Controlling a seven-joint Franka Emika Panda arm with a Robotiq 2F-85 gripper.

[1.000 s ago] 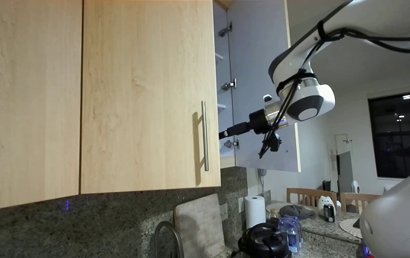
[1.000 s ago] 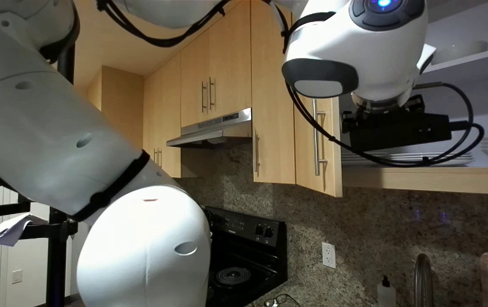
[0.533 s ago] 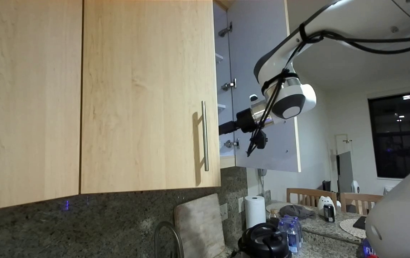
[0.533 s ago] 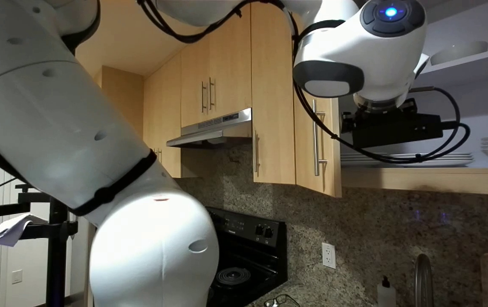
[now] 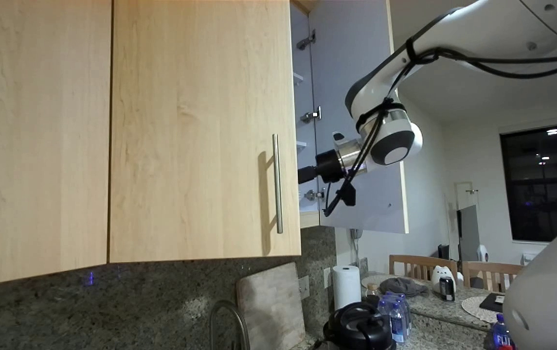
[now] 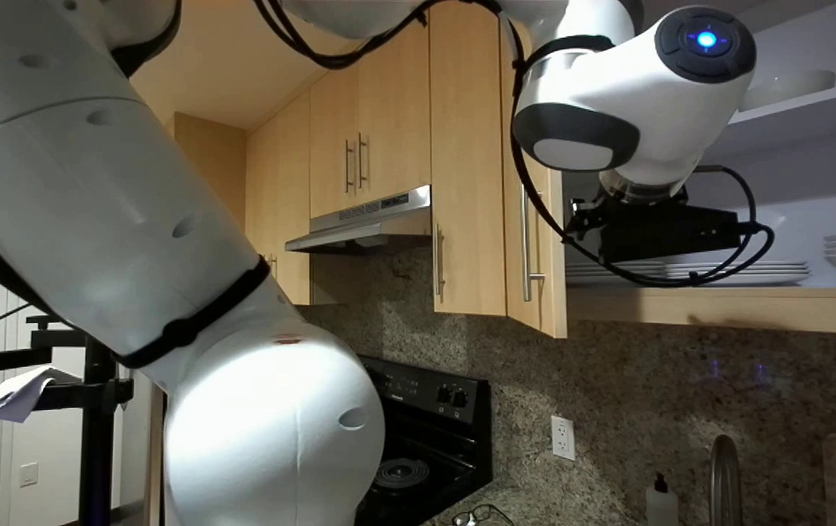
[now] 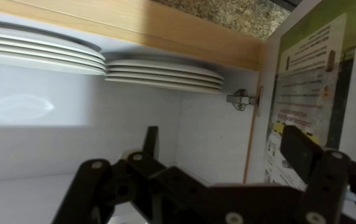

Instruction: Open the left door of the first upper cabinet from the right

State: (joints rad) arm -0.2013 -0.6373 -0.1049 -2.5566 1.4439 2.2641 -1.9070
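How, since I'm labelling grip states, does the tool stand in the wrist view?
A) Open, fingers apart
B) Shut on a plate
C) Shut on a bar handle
A: the tool has its fingers wide apart, with the interior of the cabinet showing between them.

A dark window (image 5: pixel 541 180) is set in the wall (image 5: pixel 475 155); chairs (image 5: pixel 424 261) are seen behind the counter (image 5: pixel 434 307); the backsplash (image 6: pixel 644 394) is unevenly lit.
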